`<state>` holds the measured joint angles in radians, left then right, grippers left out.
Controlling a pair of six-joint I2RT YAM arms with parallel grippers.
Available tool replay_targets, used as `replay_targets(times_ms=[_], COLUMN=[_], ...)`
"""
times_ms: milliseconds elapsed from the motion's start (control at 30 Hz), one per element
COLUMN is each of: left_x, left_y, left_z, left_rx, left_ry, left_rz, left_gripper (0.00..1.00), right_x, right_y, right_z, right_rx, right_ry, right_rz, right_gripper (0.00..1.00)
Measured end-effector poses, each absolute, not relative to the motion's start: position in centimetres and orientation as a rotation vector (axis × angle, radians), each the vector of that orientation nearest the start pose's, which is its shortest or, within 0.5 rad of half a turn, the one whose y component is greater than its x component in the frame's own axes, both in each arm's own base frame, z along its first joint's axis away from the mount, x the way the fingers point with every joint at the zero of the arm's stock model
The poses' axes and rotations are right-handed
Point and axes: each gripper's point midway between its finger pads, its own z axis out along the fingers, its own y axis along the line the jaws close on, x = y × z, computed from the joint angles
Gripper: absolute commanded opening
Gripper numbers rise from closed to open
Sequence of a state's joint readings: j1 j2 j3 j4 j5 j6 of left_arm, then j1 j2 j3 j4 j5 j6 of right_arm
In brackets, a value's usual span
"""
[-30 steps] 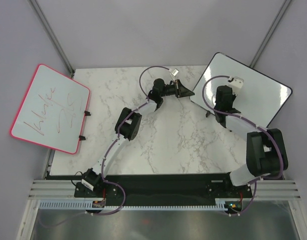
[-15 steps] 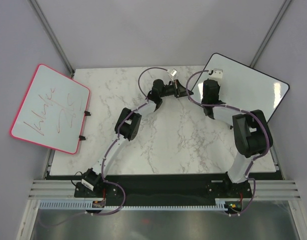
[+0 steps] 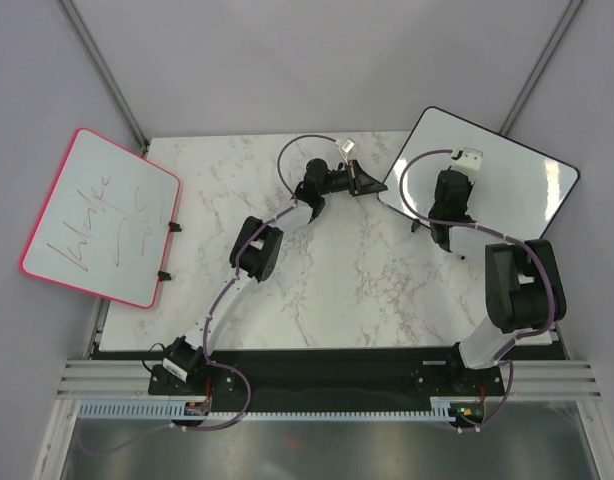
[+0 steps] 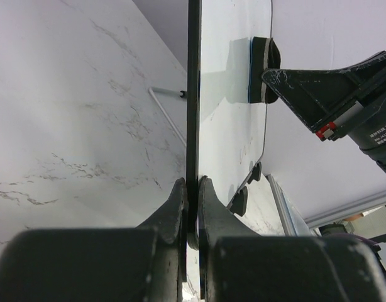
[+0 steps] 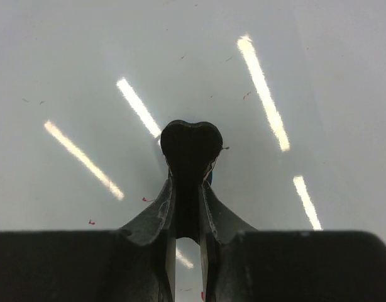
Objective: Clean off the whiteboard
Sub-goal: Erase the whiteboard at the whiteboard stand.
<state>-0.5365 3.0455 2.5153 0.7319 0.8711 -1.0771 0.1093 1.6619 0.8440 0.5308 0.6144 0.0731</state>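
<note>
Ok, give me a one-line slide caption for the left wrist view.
Left gripper clamps the whiteboard by its black edge while the right gripper holds an eraser against its white face.

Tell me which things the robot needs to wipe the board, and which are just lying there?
For the job:
- black-framed whiteboard
- eraser, against the board's face
- left gripper, clamped on the board's edge
- right gripper, holding the eraser

Just lying about:
- pink-framed whiteboard with red scribbles
- marble table
</note>
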Motion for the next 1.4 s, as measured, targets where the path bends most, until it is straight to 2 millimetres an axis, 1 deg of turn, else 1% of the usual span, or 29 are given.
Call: replay_targets(times_ms=[67, 167, 233, 367, 433, 467, 567, 633, 667, 733, 833, 867, 900, 933, 967, 1000, 1067, 1233, 1300, 1333, 1400], left_x=[50.8, 50.8, 50.8, 50.8, 50.8, 50.8, 50.8, 50.9, 50.9, 50.9, 50.9, 50.9, 50.9, 50.8, 50.8, 50.8, 50.9, 50.9, 50.9, 50.9, 50.9], left_y=[-48.6, -48.5, -48.5, -48.5, -48.5, -48.5, -48.5, -48.6, -48.6, -48.6, -48.6, -48.6, -48.6, -48.6, -48.6, -48.6, -48.5, -48.5, -48.5, -48.5, -48.5], left_z=[8.0, 8.0, 8.1, 8.1, 8.1, 8.1, 8.1, 8.2, 8.2, 8.2, 8.3, 8.3, 8.3, 8.3, 8.3, 8.3, 8.3, 8.2, 8.1, 8.1, 8.1], left_rx=[0.433, 0.434, 0.436, 0.436, 0.436, 0.436, 0.433, 0.428, 0.426, 0.427, 0.432, 0.432, 0.434, 0.434, 0.435, 0.436, 0.435, 0.431, 0.432, 0.432, 0.433], left_ry=[1.701, 1.7, 1.698, 1.696, 1.697, 1.698, 1.699, 1.701, 1.705, 1.705, 1.703, 1.702, 1.702, 1.702, 1.702, 1.702, 1.702, 1.707, 1.707, 1.706, 1.705], left_rz=[-1.842, -1.843, -1.843, -1.843, -1.843, -1.842, -1.842, -1.84, -1.84, -1.841, -1.842, -1.842, -1.843, -1.843, -1.843, -1.844, -1.843, -1.843, -1.843, -1.843, -1.843], left_gripper=[0.02, 0.02, 0.02, 0.02, 0.02, 0.02, 0.02, 0.02, 0.02, 0.02, 0.02, 0.02, 0.02, 0.02, 0.02, 0.02, 0.02, 0.02, 0.02, 0.02, 0.02], right_x=[46.1, 46.4, 47.2, 49.3, 49.9, 50.1, 50.2, 50.3, 50.2, 49.6, 48.2, 47.7, 47.3, 47.1, 47.0, 47.0, 47.1, 49.0, 49.3, 49.3, 49.2], right_y=[-5.5, -4.4, -2.4, 2.8, 4.6, 5.1, 4.8, 3.9, 3.1, 0.3, -5.0, -6.4, -7.6, -8.3, -8.5, -8.3, -7.0, -1.4, 0.4, 0.9, 1.2], right_z=[13.9, 13.8, 13.6, 12.8, 12.3, 12.2, 12.3, 12.5, 12.9, 13.6, 14.9, 15.3, 15.6, 15.7, 15.8, 15.8, 15.5, 14.1, 13.6, 13.4, 13.2], right_rx=[0.408, 0.39, 0.349, 0.267, 0.241, 0.236, 0.26, 0.293, 0.316, 0.375, 0.477, 0.504, 0.529, 0.543, 0.546, 0.544, 0.516, 0.417, 0.397, 0.391, 0.39], right_ry=[1.775, 1.775, 1.782, 1.798, 1.804, 1.804, 1.797, 1.785, 1.774, 1.751, 1.709, 1.696, 1.685, 1.679, 1.678, 1.678, 1.691, 1.734, 1.746, 1.753, 1.761], right_rz=[-0.447, -0.456, -0.445, -0.356, -0.324, -0.319, -0.325, -0.321, -0.321, -0.348, -0.433, -0.463, -0.489, -0.506, -0.513, -0.518, -0.512, -0.449, -0.411, -0.4, -0.391], right_gripper=[0.0, 0.0, 0.0, 0.0, 0.0, 0.0, 0.0, 0.0, 0.0, 0.0, 0.0, 0.0, 0.0, 0.0, 0.0, 0.0, 0.0, 0.0, 0.0, 0.0, 0.0])
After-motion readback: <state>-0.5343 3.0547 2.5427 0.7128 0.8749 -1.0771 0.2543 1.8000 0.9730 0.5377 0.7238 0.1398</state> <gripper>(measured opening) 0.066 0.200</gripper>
